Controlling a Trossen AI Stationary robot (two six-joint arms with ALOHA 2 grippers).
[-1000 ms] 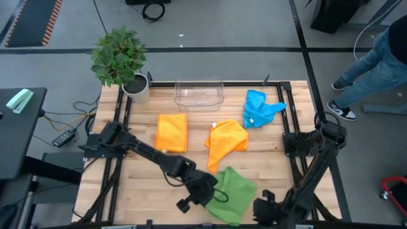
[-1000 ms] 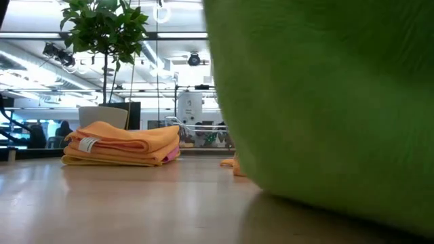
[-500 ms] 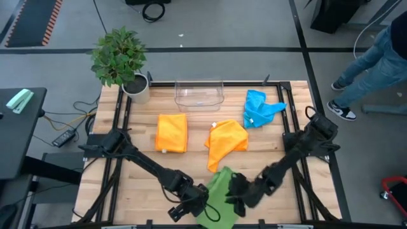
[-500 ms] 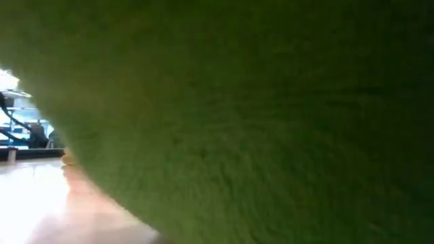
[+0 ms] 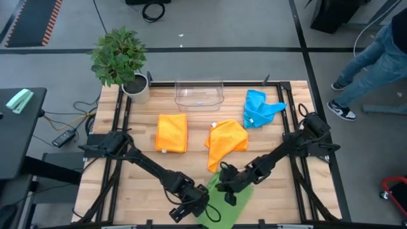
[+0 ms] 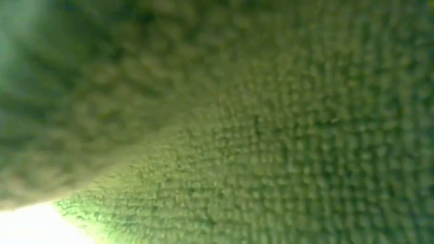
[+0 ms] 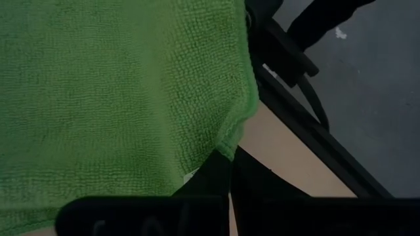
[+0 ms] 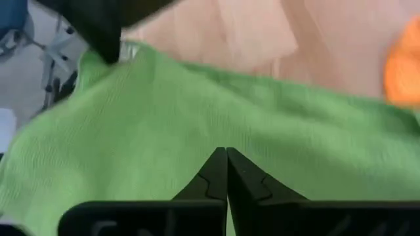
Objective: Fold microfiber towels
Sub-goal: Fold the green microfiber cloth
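The right gripper (image 5: 224, 180) has swung in and pinched the green towel (image 5: 224, 202) at lower centre of the high view, opposite the left gripper (image 5: 202, 202) clamped on its near edge, so a two-handed fold looks ready

front edge: a green microfiber towel (image 5: 224, 198) is spread between the left gripper (image 5: 202, 202) and the right gripper (image 5: 227, 180).
centre: a folded orange towel (image 5: 172, 132) is placed left of a crumpled orange towel (image 5: 226, 144).
back: a clear plastic bin (image 5: 200, 94) is set between a potted plant (image 5: 121, 62) and a crumpled blue towel (image 5: 259, 108).
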